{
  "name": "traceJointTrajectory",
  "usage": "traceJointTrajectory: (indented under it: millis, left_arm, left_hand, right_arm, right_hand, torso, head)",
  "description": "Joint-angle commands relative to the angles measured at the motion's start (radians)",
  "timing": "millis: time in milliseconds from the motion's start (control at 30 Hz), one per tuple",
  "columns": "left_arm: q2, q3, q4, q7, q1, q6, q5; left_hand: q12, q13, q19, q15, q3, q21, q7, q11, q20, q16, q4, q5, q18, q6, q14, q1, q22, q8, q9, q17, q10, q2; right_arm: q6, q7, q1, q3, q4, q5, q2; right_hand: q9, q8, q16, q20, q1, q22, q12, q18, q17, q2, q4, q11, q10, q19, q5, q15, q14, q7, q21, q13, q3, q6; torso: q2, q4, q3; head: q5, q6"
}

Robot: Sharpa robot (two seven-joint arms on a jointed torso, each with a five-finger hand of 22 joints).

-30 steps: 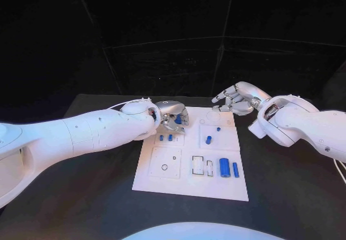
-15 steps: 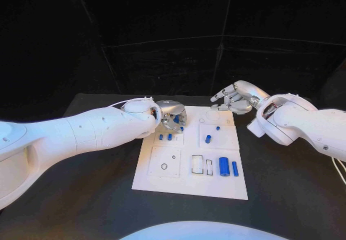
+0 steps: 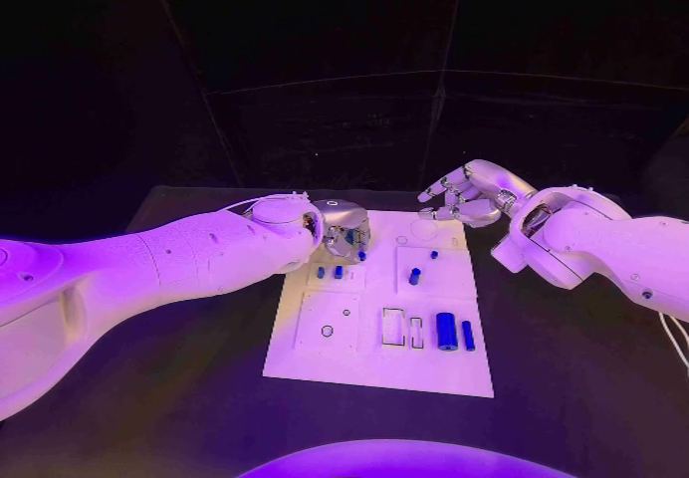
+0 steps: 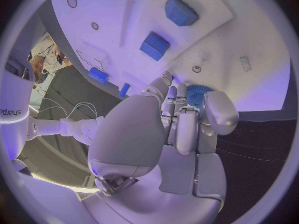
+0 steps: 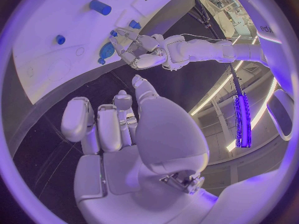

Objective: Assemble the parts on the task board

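Left hand (image 3: pixel 341 227) low over the board's (image 3: pixel 376 368) far left corner, fingers curled together round a round blue part (image 4: pixel 198 95). From the wrist the part sits between the fingertips (image 4: pixel 212 115), toothed at its rim, like a small gear. Held, by the look of it, though whether it already touches the board I cannot tell.

Right hand (image 3: pixel 467 196) hovers off the board's far right corner, fingers apart, nothing in them.

Outward from the left hand: 2 small blue pegs (image 3: pixel 328 271) stand just beside it toward me, another (image 3: pixel 415 277) in the next panel to the right. Near the board's near right, a thick blue cylinder (image 3: pixel 445 331) and a thin rod (image 3: pixel 468 336) lie side by side, next to empty rectangular slots (image 3: pixel 392 328).

Step in hand, as I judge it: seating the gear at the far left corner. To do it well, keep the part level, centre it over its seat before lowering, and press straight down; a tilt would likely jam it. Loosen the fingers only once it sits flat, and lift clear without brushing the 2 pegs close by.
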Motion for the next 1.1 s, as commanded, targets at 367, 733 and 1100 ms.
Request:
traceJointTrajectory:
  millis: [367, 733, 1100]
  left_arm:
    - [0.015, 0.001, -0.015, -0.006, -0.003, 0.023, -0.011]
    - [0.025, 0.001, -0.016, 0.0, -0.005, 0.024, -0.011]
    - [0.026, 0.001, -0.019, -0.005, -0.006, 0.033, -0.011]
  left_hand:
    - [-0.012, -0.008, 0.01, -0.01, 0.009, 0.017, -0.002, -0.002, -0.002, -0.005, 0.004, 0.003, -0.015, 0.01, 0.035, -0.013, 0.014, -0.011, -0.005, -0.016, 0.016, -0.003]
    - [-0.025, -0.015, 0.013, -0.011, 0.012, 0.025, -0.001, -0.002, -0.003, -0.011, 0.003, 0.003, -0.017, 0.003, 0.033, -0.019, 0.023, -0.025, -0.013, -0.031, 0.021, -0.011]
    - [-0.028, -0.017, 0.013, -0.012, 0.017, 0.026, -0.002, -0.002, -0.003, -0.013, 0.001, 0.004, -0.017, 0.006, 0.033, -0.018, 0.025, -0.027, -0.014, -0.036, 0.026, -0.01]
  right_arm:
    - [-0.005, 0.009, 0.002, 0.001, 0.003, 0.0, 0.003]
    - [-0.005, 0.01, 0.002, 0.001, 0.004, 0.0, 0.004]
    - [-0.005, 0.01, 0.002, 0.001, 0.004, 0.0, 0.004]
  right_hand:
    - [-0.001, -0.001, -0.004, 0.001, 0.006, 0.0, -0.006, 0.011, 0.001, 0.003, 0.005, 0.0, -0.004, -0.004, 0.003, -0.005, 0.028, 0.0, -0.006, -0.001, 0.002, -0.005]
    - [-0.001, -0.001, -0.004, 0.001, 0.006, 0.0, -0.006, 0.011, 0.001, 0.003, 0.005, 0.0, -0.004, -0.004, 0.003, -0.005, 0.028, 0.0, -0.006, -0.001, 0.002, -0.005]
    - [-0.001, -0.001, -0.004, 0.001, 0.006, 0.0, -0.006, 0.011, 0.001, 0.003, 0.005, 0.0, -0.004, -0.004, 0.003, -0.005, 0.028, 0.0, -0.006, -0.001, 0.002, -0.005]
  torso:
    - [0.0, 0.0005, 0.0]
    - [0.0, -0.0001, 0.0001]
    - [0.0, 0.001, 0.0007]
  head:
    - [-0.002, -0.001]
    - [-0.004, 0.001]
    - [-0.006, 0.002]
